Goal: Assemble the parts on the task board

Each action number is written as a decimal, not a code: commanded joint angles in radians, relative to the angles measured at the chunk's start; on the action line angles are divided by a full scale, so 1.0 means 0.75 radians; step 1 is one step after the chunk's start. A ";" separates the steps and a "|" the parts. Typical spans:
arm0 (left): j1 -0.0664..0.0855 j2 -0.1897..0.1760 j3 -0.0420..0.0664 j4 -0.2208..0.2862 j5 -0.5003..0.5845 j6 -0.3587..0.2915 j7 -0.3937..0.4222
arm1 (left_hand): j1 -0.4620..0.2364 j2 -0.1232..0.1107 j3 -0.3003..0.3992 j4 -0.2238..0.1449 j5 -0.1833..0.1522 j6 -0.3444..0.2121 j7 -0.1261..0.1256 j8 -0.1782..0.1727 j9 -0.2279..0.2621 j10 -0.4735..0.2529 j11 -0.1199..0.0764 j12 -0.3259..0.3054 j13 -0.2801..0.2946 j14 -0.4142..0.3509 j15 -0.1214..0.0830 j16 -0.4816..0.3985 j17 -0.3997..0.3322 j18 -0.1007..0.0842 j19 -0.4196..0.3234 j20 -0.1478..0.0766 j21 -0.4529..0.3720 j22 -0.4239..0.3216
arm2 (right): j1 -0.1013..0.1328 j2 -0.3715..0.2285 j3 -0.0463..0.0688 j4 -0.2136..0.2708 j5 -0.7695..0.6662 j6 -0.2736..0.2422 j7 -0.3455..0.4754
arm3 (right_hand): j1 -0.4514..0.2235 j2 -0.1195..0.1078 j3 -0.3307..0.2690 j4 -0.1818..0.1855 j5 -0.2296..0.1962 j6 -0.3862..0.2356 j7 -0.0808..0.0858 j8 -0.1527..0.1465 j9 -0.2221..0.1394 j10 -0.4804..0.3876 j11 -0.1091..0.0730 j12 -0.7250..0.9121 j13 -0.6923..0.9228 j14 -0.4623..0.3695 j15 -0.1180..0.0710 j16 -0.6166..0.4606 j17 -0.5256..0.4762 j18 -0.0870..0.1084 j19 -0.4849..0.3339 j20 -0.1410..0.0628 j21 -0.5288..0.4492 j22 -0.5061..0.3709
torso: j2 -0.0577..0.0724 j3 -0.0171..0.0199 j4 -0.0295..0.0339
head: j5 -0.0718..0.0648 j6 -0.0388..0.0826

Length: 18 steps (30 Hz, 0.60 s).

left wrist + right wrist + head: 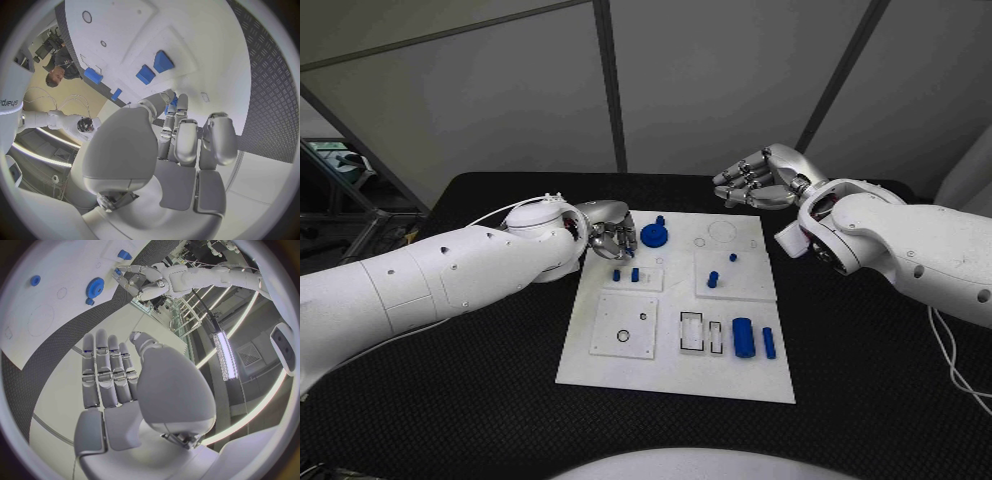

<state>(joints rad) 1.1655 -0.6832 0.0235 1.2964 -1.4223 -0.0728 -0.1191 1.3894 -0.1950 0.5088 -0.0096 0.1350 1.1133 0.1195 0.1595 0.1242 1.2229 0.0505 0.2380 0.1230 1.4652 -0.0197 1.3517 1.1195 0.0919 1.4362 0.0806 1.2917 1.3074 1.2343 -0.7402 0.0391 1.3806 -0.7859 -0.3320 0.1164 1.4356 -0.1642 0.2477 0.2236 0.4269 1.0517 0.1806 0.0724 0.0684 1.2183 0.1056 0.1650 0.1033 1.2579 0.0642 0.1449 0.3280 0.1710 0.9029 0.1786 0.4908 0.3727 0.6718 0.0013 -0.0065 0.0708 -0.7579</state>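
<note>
A white task board [678, 375] is laid on the black worktop [473, 400], with small blue parts on it, including a blue gear [655, 235] near its far left corner. The left robot hand [609, 233] is held just beside that gear, fingers curled; whether anything is pinched cannot be told. The right robot hand [764, 177] is raised beyond the board's far edge, fingers loosely apart and holding nothing.

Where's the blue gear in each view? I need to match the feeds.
Head view: blue gear at the board's far edge, just beside the left hand.
Left wrist view: I cannot make it out; the left hand blocks that area.
Right wrist view: gear on the board, beyond the right hand.
Shared landmark: the white board.
</note>
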 commanded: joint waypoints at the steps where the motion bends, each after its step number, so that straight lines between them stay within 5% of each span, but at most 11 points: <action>1: -0.003 0.007 -0.002 0.009 0.008 0.013 0.026 | -0.019 -0.001 -0.014 0.004 -0.006 -0.002 0.000 -0.008 -0.002 0.001 0.000 -0.003 0.003 0.019 -0.007 0.005 -0.003 -0.024 0.002 -0.004 -0.007 0.023 | 0.002 0.002 0.001 0.000 0.003 0.008 0.006 | -0.010 0.004 0.006 0.002 0.004 -0.008 0.001 -0.004 0.001 0.000 0.004 -0.006 -0.002 0.009 -0.002 -0.007 0.000 0.015 0.007 0.000 -0.004 -0.002 | 0.000 0.0001 0.0002 | -0.001 -0.001; 18: -0.003 0.008 -0.002 0.007 0.008 0.018 0.021 | -0.051 -0.015 -0.049 0.013 -0.006 -0.017 -0.005 -0.017 -0.005 -0.026 0.000 0.011 0.022 0.017 -0.007 0.005 -0.008 -0.023 0.000 -0.005 -0.015 0.020 | 0.002 0.002 0.001 0.000 0.003 0.009 0.005 | -0.011 0.006 0.008 0.003 0.005 -0.008 0.001 -0.004 0.001 -0.001 0.005 -0.005 -0.004 0.010 -0.002 -0.010 0.000 0.015 0.009 0.000 -0.008 -0.004 | 0.000 0.0002 0.0001 | -0.001 -0.004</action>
<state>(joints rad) 1.1617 -0.6780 0.0213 1.2997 -1.4202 -0.0669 -0.1151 1.3619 -0.2036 0.4800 -0.0002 0.1350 1.1096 0.1158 0.1510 0.1218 1.2080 0.0506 0.2429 0.1379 1.4652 -0.0196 1.3516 1.1132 0.0918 1.4362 0.0805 1.2839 1.3074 1.2343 -0.7395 0.0390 1.3798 -0.7859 -0.3310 0.1160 1.4356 -0.1642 0.2506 0.2265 0.4269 1.0517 0.1806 0.0724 0.0684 1.2183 0.1056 0.1650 0.1014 1.2579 0.0642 0.1409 0.3280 0.1711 0.9029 0.1786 0.4908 0.3705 0.6718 0.0012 -0.0063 0.0697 -0.7605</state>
